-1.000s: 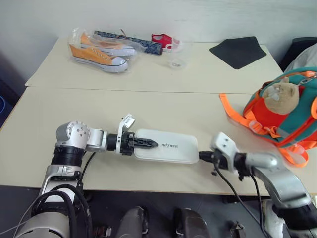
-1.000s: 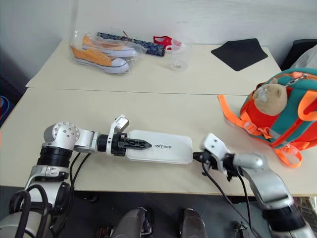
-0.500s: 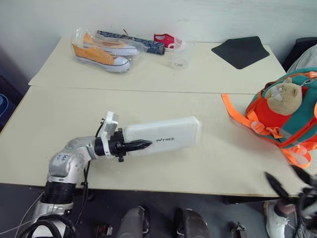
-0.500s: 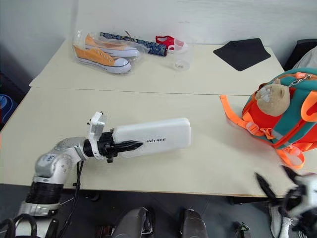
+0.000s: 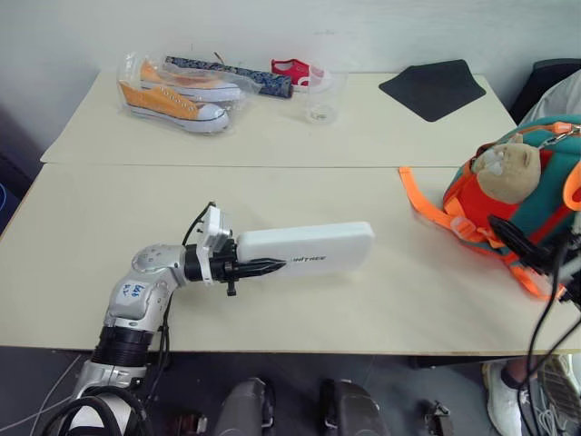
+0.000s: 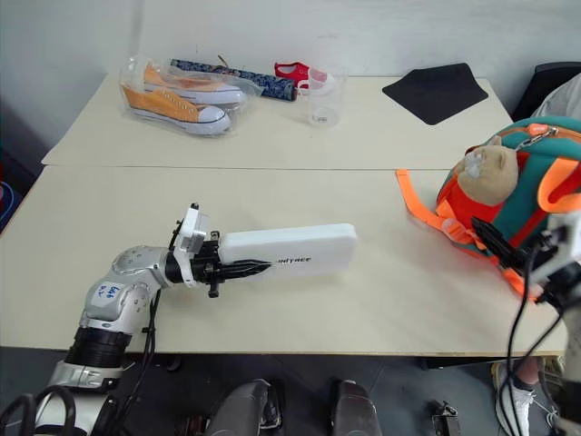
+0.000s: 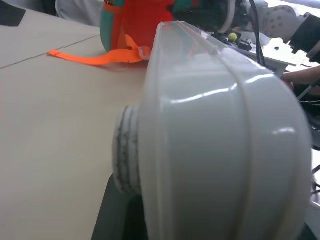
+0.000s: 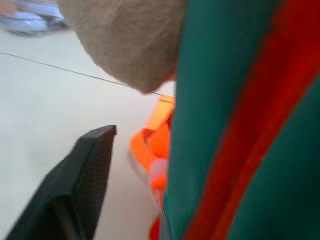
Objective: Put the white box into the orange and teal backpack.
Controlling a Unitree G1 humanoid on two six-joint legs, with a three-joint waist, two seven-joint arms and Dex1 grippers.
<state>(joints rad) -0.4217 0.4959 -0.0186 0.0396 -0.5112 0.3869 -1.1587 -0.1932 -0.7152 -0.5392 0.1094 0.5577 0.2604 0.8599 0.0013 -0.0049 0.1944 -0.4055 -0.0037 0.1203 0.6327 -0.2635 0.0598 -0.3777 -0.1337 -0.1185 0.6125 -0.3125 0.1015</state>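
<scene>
Lifted now, the white box [image 5: 306, 254] has one end in the shut left gripper [image 5: 259, 267]; a second ago the right gripper [image 6: 495, 246] was at its other end, and that one has swung over to the orange and teal backpack [image 6: 508, 209] at about 3 o'clock. Its fingers look a bit apart and hold nothing. The box hangs over the near table [image 5: 82, 236]. The carrying step is on. Next, I think, the backpack must be opened so the box can slide in.
</scene>
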